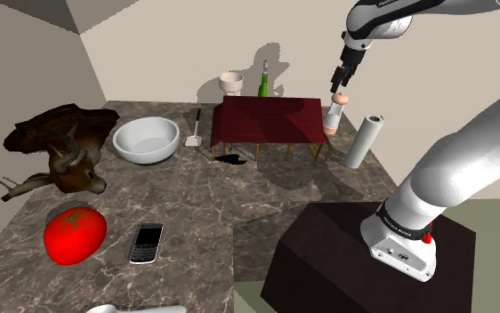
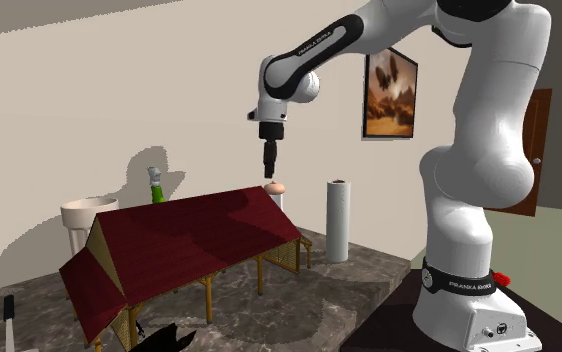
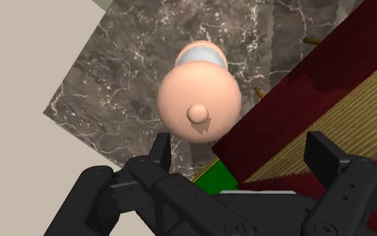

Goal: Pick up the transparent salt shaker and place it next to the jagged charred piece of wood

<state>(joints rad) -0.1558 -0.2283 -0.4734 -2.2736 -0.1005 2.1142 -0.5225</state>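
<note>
Bright, even light; arm (image 1: 377, 20) & bottle (image 1: 263, 80) cast soft shadows on wall (image 1: 177, 44), darker under red roof (image 1: 270, 120).

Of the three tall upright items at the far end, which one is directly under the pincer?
The peach-capped salt shaker, just below the open pincer; the white roll and the green bottle stand off to its sides.

Dark marble worktop (image 1: 239, 191): tomato (image 1: 75, 235), phone (image 1: 147, 243) at near edge; bowl (image 1: 147, 140) mid; shed (image 1: 270, 122), shaker (image 1: 336, 111), roll (image 1: 364, 142) (upright) toward far edge.

Shoulder view high behind stand (image 1: 328, 244); second exterior low, near; wrist downward; shared: red roof (image 1: 270, 120).
</note>
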